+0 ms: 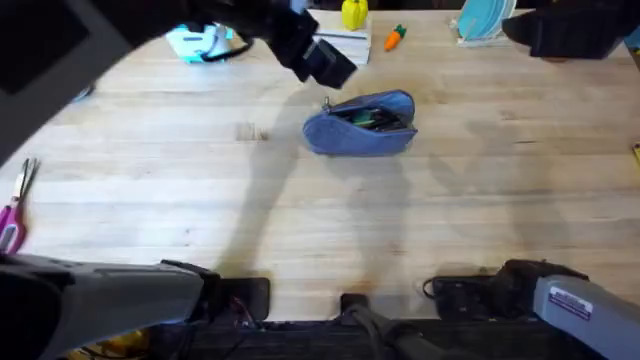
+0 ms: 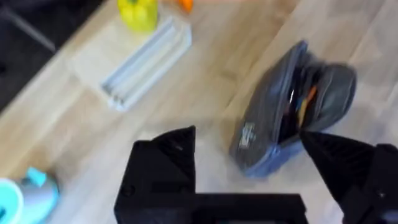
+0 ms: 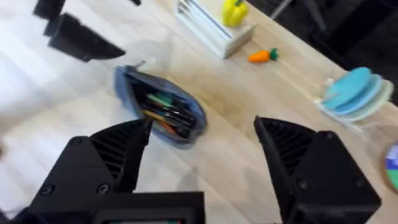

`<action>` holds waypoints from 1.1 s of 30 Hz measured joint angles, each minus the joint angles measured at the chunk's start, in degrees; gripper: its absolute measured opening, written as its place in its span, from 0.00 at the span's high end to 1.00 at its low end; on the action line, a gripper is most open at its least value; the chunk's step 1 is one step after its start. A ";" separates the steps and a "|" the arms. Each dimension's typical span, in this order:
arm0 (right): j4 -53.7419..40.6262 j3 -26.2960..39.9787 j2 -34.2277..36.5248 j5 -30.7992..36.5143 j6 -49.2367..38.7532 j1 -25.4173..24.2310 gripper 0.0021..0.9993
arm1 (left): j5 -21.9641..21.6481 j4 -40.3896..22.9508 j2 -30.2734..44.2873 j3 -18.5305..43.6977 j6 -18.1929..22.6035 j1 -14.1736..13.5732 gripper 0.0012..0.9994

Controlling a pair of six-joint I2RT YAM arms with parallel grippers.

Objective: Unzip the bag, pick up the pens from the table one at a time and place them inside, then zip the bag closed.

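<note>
The blue-grey bag (image 1: 360, 130) lies open on the wooden table (image 1: 200, 190), with pens (image 1: 372, 118) inside it showing green and orange bits. Its small metal pull (image 1: 326, 103) sticks out at the left end. My left gripper (image 1: 325, 62) hangs open just beyond that end, above the table, touching nothing. The left wrist view has the open bag (image 2: 261, 118) and the pens (image 2: 298, 106) between the open fingers (image 2: 174, 149). My right gripper (image 3: 202, 124) is open and empty, looking down on the bag (image 3: 193, 112) and pens (image 3: 163, 109) from a distance.
Pink-handled scissors (image 1: 12, 215) lie at the left edge. At the back stand a white rack (image 1: 345, 40) with a yellow pepper (image 1: 353, 14), a toy carrot (image 1: 395, 37), blue plates (image 1: 485, 20) and a light-blue object (image 1: 195, 42).
</note>
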 joint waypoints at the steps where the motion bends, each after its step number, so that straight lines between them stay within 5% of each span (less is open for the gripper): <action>1: -0.56 0.00 0.00 -1.46 0.14 0.00 0.00 | -0.30 -0.61 -0.38 0.16 -0.02 1.05 0.01; 12: -4.87 0.00 0.00 -14.32 4.52 0.00 0.00 | -0.92 -6.70 0.91 0.10 1.70 7.19 0.01; 18: -4.64 0.11 1.53 -16.54 11.79 0.85 0.00 | 7.91 -14.40 0.91 0.10 14.56 14.22 0.01; 23: -2.98 0.17 6.40 -14.19 16.16 6.76 0.00 | 12.66 -22.85 0.91 0.10 27.80 19.10 0.01; 27: 0.93 0.17 10.48 -5.05 20.87 14.38 0.00 | 13.83 -26.04 1.27 0.10 36.85 20.17 0.01; 33: 9.15 0.17 16.61 5.11 29.35 24.74 0.00 | 13.13 -26.59 5.04 0.10 44.97 20.17 0.01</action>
